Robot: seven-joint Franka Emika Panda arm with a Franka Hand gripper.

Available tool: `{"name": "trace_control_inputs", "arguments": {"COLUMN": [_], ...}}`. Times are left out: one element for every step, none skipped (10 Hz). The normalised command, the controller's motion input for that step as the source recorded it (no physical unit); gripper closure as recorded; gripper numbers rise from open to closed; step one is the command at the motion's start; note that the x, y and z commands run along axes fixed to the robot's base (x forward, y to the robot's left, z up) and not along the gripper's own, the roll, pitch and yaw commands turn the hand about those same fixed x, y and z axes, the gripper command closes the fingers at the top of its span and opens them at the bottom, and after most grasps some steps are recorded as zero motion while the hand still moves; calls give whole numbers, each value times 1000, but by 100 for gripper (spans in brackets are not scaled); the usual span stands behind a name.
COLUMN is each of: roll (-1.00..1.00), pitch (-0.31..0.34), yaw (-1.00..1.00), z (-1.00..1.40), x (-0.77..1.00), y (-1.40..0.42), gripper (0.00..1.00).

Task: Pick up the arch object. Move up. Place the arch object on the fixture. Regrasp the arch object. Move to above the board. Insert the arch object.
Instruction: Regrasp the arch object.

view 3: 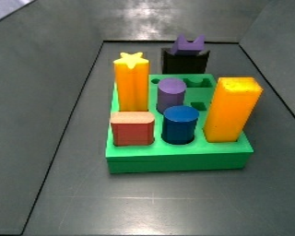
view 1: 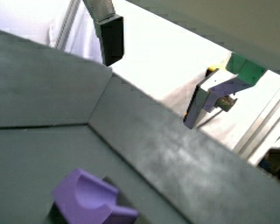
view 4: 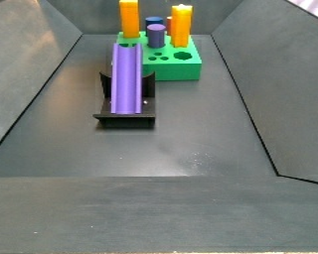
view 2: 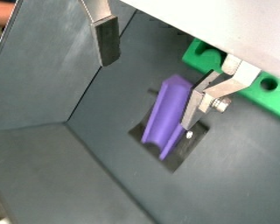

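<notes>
The purple plastic arch object [view 4: 126,77] is sitting on the dark L-shaped fixture [view 4: 126,117], leaning back against its upright part, just beside the green board [view 4: 179,67] in a side view. In a wrist view you can see its curved notch [view 1: 90,198] pretty clearly. The gripper [view 2: 154,61] is up above the fixture and arch, not touching either one. Its silver plate fingers [view 2: 104,31] with dark pads are spread wide apart with nothing between them, and the arm isn't visible in either side view. On the board [view 3: 175,159] there's a tall yellow star post [view 3: 133,81], an orange block [view 3: 231,109], a red block [view 3: 132,129], a blue cylinder [view 3: 179,124] and a smaller purple cylinder [view 3: 171,93], all standing upright in their slots.
</notes>
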Motion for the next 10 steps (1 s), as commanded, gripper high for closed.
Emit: {"name": "trace_control_inputs", "arguments": {"roll": [597, 369, 230, 186, 171, 169, 170, 171, 170, 164], "pitch": [182, 139, 94, 58, 31, 24, 23, 23, 25, 31], "yaw": [244, 254, 249, 238, 214, 191, 175, 147, 132, 112], "z": [-14, -13, -4, -7, -12, -16, -15, -15, -16, -18], "x": [188, 212, 218, 210, 191, 186, 184, 179, 176, 170], "y": [-59, -58, -47, -50, -55, -57, -57, -57, -57, -55], "gripper": [0, 0, 0, 0, 0, 0, 0, 0, 0, 0]}}
